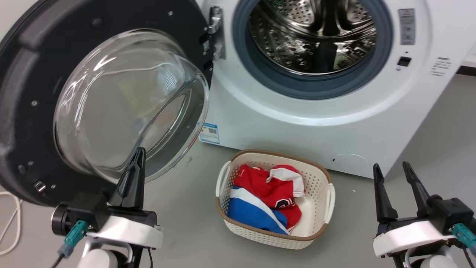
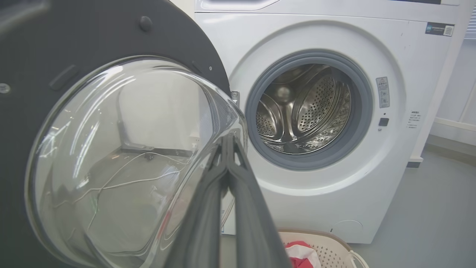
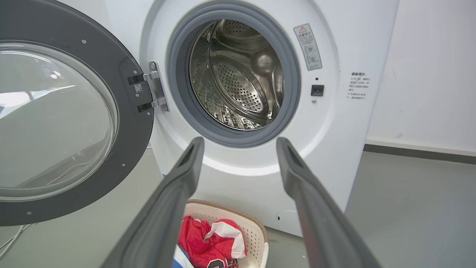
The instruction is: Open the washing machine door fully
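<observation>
The washing machine door stands swung out to the left on its metal hinge, its inner side with the bulging glass bowl facing me. The white washing machine shows its steel drum inside the grey gasket. My left gripper is shut with nothing in it, its tips up against the lower edge of the bowl; whether they touch I cannot tell. The left wrist view has those fingertips before the bowl's right rim on the door. My right gripper stands open at the lower right, apart from the machine.
A white basket with red, white and blue clothes sits on the grey floor before the machine, between my arms. A white cable lies on the floor under the door. The right wrist view shows the door and a wall to the machine's right.
</observation>
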Controlling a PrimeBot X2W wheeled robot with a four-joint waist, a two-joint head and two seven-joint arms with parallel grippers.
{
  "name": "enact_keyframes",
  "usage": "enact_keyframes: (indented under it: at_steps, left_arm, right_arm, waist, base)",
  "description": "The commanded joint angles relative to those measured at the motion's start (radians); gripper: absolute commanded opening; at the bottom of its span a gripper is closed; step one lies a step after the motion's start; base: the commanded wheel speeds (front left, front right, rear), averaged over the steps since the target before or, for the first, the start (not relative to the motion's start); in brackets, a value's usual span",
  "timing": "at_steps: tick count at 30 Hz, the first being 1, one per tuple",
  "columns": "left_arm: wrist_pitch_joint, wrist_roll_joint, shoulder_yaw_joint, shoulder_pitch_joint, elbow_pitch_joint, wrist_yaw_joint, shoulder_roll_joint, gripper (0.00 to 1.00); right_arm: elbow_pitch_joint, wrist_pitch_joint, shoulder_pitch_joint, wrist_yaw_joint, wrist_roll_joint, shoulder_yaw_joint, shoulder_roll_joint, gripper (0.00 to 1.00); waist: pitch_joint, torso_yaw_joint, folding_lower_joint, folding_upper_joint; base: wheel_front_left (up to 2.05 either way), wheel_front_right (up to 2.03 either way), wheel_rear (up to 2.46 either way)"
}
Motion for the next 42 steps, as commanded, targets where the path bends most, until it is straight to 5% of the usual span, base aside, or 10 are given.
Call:
enact_keyframes:
  at_steps: [1, 12, 14, 15, 16, 42]
  left_arm:
    - [-0.002, 0.008, 0.01, 0.033, -0.021, 0.006, -0.019, 0.0]
    - [-0.002, 0.078, 0.047, 0.141, -0.016, -0.007, -0.1, 0.0]
    - [-0.002, 0.085, 0.051, 0.151, -0.007, -0.013, -0.111, 0.37]
    - [-0.002, 0.091, 0.054, 0.156, -0.001, -0.017, -0.116, 0.92]
    - [-0.002, 0.097, 0.058, 0.157, 0.003, -0.019, -0.122, 1.0]
    - [-0.002, 0.142, 0.087, 0.15, 0.04, -0.062, -0.165, 1.0]
  right_arm:
    - [-0.013, -0.002, 0.018, 0.0, -0.007, 0.009, 0.002, 1.0]
    - [-0.051, -0.002, 0.063, 0.0, -0.024, 0.03, 0.002, 1.0]
    - [-0.056, -0.002, 0.073, 0.0, -0.048, 0.024, 0.002, 1.0]
    - [-0.057, -0.002, 0.078, 0.0, -0.042, 0.026, 0.002, 1.0]
    - [-0.061, -0.002, 0.082, 0.0, -0.041, 0.027, 0.003, 1.0]
    - [-0.155, -0.002, 0.107, 0.0, -0.117, 0.007, 0.002, 1.0]
  waist:
    - [-0.028, -0.05, 0.0, 0.0]
    - [-0.053, -0.188, 0.0, 0.0]
    - [-0.049, -0.203, 0.0, 0.0]
    - [-0.048, -0.21, 0.0, 0.0]
    - [-0.048, -0.216, 0.0, 0.0]
    - [-0.024, -0.263, 0.0, 0.0]
  base:
    - [0.0, 0.0, 0.0]
    - [0.0, 0.0, 0.0]
    - [0.0, 0.0, 0.0]
    - [0.0, 0.0, 0.0]
    - [0.0, 0.0, 0.0]
    - [0.0, 0.0, 0.0]
